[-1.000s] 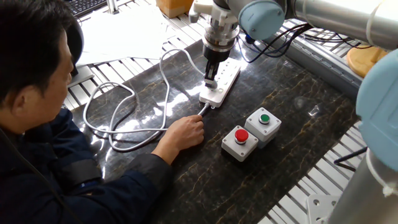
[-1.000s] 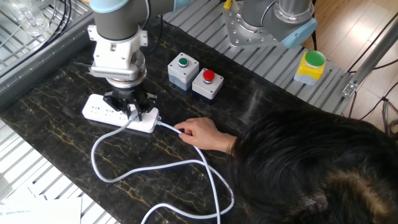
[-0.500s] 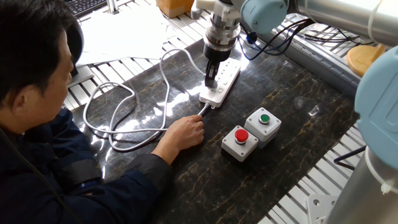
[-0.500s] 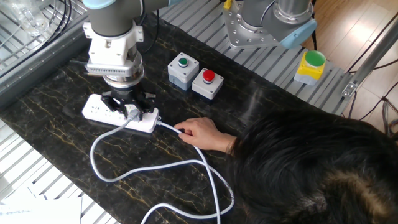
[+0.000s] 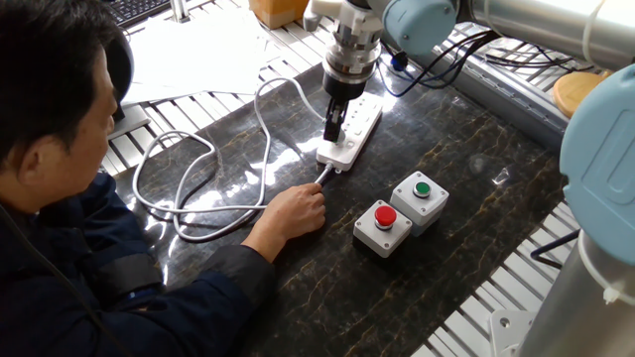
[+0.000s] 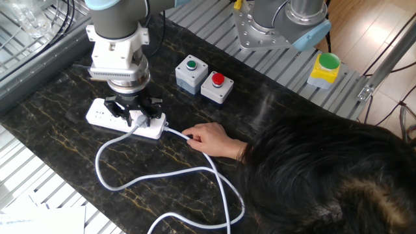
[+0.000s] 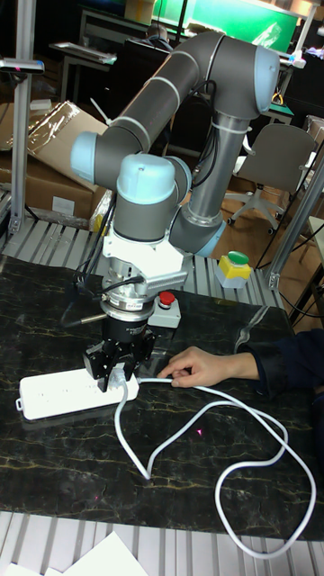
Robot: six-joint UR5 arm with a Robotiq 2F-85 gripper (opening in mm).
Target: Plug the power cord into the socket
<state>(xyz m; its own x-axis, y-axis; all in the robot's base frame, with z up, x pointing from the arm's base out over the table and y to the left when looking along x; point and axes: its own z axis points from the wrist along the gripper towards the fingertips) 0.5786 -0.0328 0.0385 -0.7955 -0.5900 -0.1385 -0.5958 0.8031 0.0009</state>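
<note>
We see the tool (image 6: 134, 117) at the plug (image 6: 137, 119) over the socket (image 6: 153, 125), cord (image 6: 123, 185) looping across the tabletop (image 6: 273, 110), a hand (image 6: 209, 138) beside the strip (image 6: 104, 117)

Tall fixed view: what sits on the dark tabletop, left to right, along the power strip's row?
power strip → pincer, over the strip's right end → person's hand → far loop of the power cord, at the right.

Arm bent over, wrist vertical, hand (image 7: 115, 371) pointing down, fingers half-open.
</note>
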